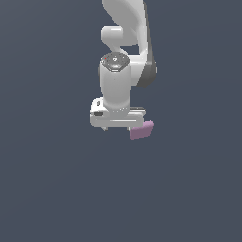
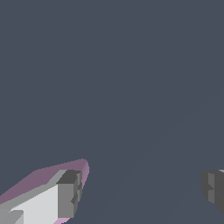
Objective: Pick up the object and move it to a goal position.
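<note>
The object (image 1: 142,130) is a small pink-mauve block. In the exterior view it sits just below the end of the white gripper hand, on that view's right. My gripper (image 1: 117,128) points downward with its fingers spread wide and nothing between them. In the wrist view the object (image 2: 48,175) shows behind and around one grey fingertip (image 2: 68,194), on that finger's outer side. The other fingertip (image 2: 213,187) is far across the frame, and the gripper (image 2: 140,192) is open over bare ground. Whether the finger touches the block, I cannot tell.
A plain dark grey-blue surface (image 1: 52,189) fills both views. The white arm (image 1: 127,38) rises above the gripper toward the top of the exterior view. No other objects or marker show.
</note>
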### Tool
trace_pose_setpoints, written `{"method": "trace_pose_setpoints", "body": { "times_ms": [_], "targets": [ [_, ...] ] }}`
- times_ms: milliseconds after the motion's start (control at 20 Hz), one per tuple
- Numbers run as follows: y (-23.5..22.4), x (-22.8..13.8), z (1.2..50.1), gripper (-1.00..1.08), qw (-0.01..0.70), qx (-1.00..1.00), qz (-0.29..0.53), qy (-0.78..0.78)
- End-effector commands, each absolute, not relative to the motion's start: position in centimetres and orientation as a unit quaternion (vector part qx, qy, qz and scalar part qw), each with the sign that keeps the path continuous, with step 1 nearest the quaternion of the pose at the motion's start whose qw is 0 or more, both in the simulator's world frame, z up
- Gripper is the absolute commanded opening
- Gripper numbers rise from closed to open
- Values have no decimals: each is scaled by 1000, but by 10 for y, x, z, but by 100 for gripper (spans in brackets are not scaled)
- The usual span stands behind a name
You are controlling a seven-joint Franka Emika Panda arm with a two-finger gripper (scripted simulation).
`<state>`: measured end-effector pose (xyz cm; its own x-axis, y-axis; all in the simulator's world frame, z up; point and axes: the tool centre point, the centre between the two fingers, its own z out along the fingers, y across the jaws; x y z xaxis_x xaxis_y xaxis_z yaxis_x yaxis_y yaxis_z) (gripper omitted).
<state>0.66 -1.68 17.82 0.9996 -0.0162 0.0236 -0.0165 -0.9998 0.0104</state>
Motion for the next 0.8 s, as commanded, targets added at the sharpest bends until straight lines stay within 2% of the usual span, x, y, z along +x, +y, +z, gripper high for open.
{"method": "trace_pose_setpoints", "body": {
  "times_ms": [0, 750],
  "targets": [
    [-23, 7, 177, 100, 5, 1000, 11, -12],
    [-10, 2, 175, 100, 4, 998, 10, -63]
  ]
}}
